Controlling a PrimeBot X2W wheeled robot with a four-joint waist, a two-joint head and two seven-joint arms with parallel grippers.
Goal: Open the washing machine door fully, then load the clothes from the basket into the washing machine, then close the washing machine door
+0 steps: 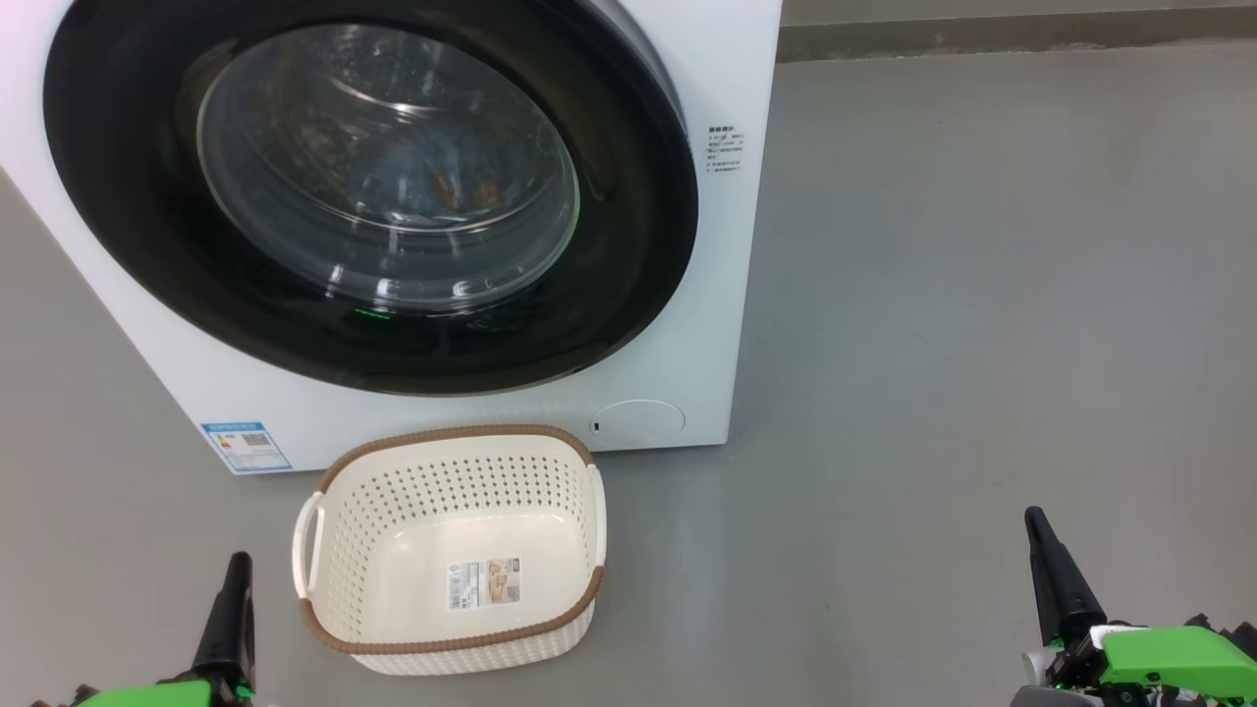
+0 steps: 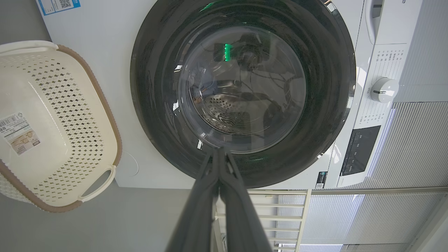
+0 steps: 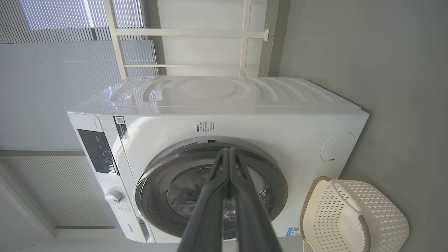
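Closest to you, your left gripper (image 1: 239, 562) sits at the lower left with its two dark fingers pressed together, gripping nothing; your right gripper (image 1: 1032, 515) at the lower right is likewise closed with nothing in it. Between them, nearer the left one, the basket (image 1: 452, 433) stands on the grey floor (image 1: 933, 344) just in front of the washing machine (image 1: 702, 295), a paper label (image 1: 483, 583) on its bottom. A blue label sticker (image 1: 245, 447) marks the machine's lower left corner. Beyond, the washing machine door (image 1: 378, 187) lies closed against the front, and through its glass you can make out the clothes (image 1: 452, 189), bluish fabric with orange specks, in the drum
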